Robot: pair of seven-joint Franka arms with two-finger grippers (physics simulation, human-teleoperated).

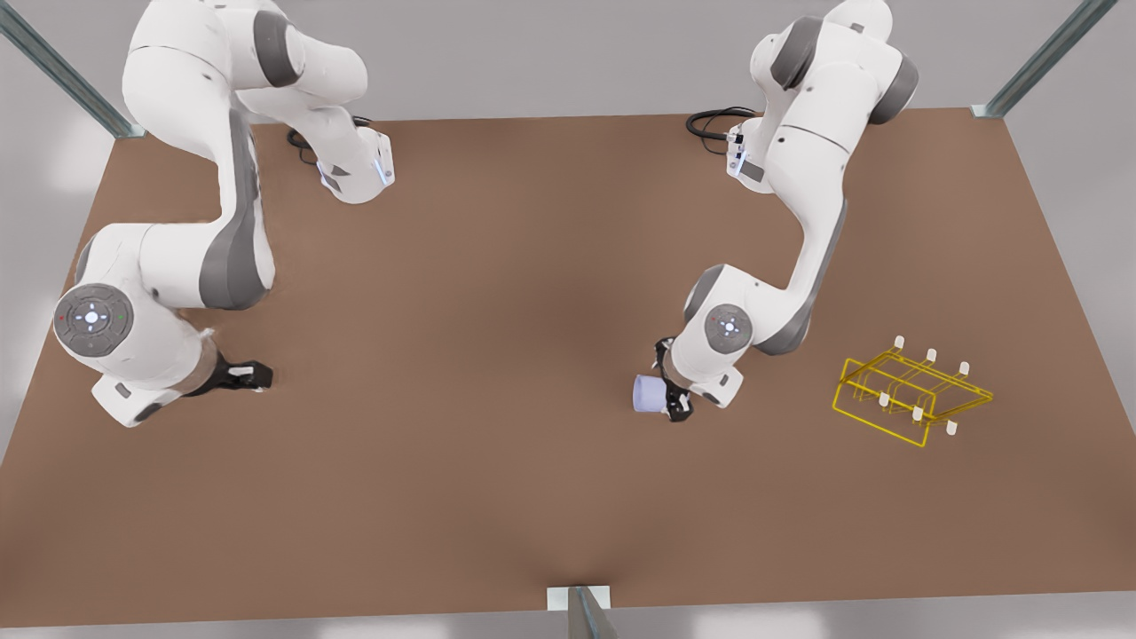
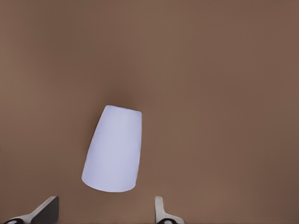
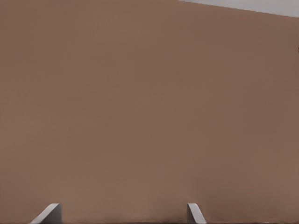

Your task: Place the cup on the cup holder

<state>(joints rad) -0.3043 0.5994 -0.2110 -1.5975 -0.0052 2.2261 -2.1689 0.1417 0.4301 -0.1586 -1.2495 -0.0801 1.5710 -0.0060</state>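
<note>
Currently approaching: left gripper (image 1: 664, 390) spread beside lavender-blue tapered cup (image 1: 649, 393), ungrasped. Right gripper (image 1: 253, 375) apart, waiting. Next: clamp, carry to yellow wire-frame cup holder (image 1: 911, 395).

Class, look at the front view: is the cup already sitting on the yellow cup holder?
No, the cup lies by the left hand, apart from the cup holder.

The small plain lavender-blue tapered cup (image 1: 649, 393) lay on the matte brown desk (image 1: 497, 497) near a yellow wire-frame cup holder (image 1: 910, 396) with white-tipped pegs.
</note>
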